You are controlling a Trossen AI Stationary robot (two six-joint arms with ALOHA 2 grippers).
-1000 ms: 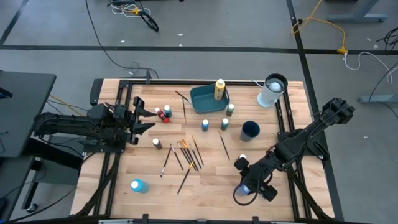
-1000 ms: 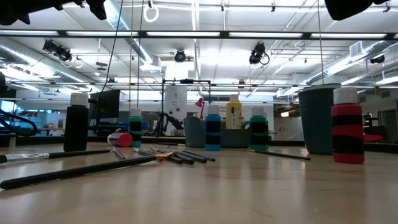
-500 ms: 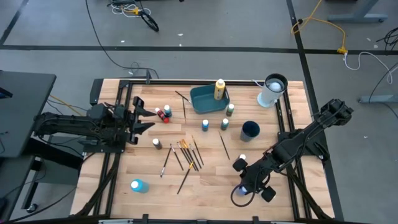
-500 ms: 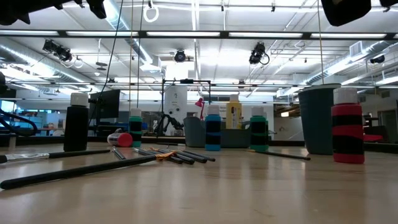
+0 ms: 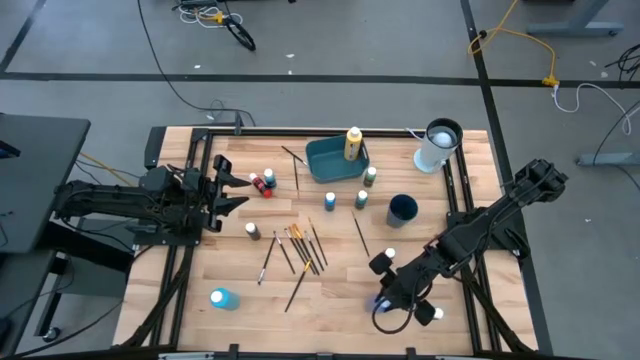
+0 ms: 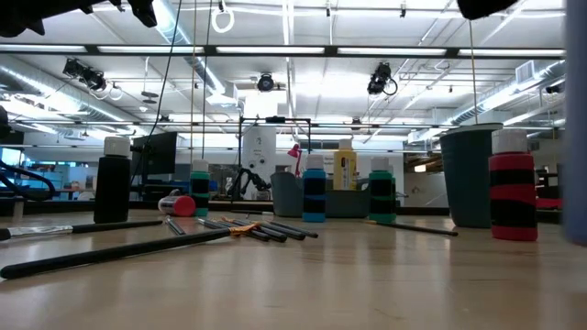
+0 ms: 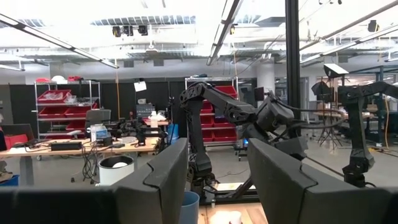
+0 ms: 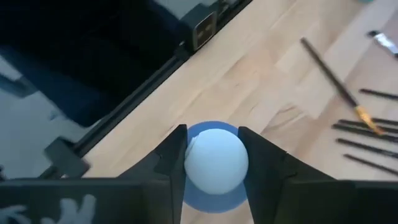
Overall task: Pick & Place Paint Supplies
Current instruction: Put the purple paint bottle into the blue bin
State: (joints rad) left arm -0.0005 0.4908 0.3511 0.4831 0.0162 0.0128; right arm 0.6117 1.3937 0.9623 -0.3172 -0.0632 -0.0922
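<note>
Near the table's front edge my right gripper (image 5: 385, 298) is shut on a blue paint bottle with a white cap (image 8: 212, 163). My left gripper (image 5: 240, 190) hangs open above the table's left side, clear of everything. Several thin brushes (image 5: 300, 250) lie flat at the middle. Small bottles stand around them: blue (image 5: 329, 200), green (image 5: 361, 200) and a white-capped red one (image 6: 512, 188); another red one lies on its side. Another blue bottle (image 5: 222, 298) stands upright at the near left. A yellow bottle (image 5: 353, 143) stands in the teal tray (image 5: 322, 160). My right gripper pinches the blue bottle between its two fingers (image 8: 176, 155), which stand on either side of the white cap (image 8: 233, 163) at the bottle's top. The fingers slant down from the table's far right. Whether the bottle's base rests on the table, I cannot tell.
A tall white cylinder with a dark top (image 5: 437, 145) stands at the far right, and a dark cup (image 5: 402, 209) in front of it. Black frame rails (image 5: 462, 200) run along the table's sides. Bare wood lies between the brushes and the front edge.
My right gripper has tipped a little and drifted slightly toward the table's left at the blue bottle. A blurred blue-grey shape has come in at the right edge of the low view.
</note>
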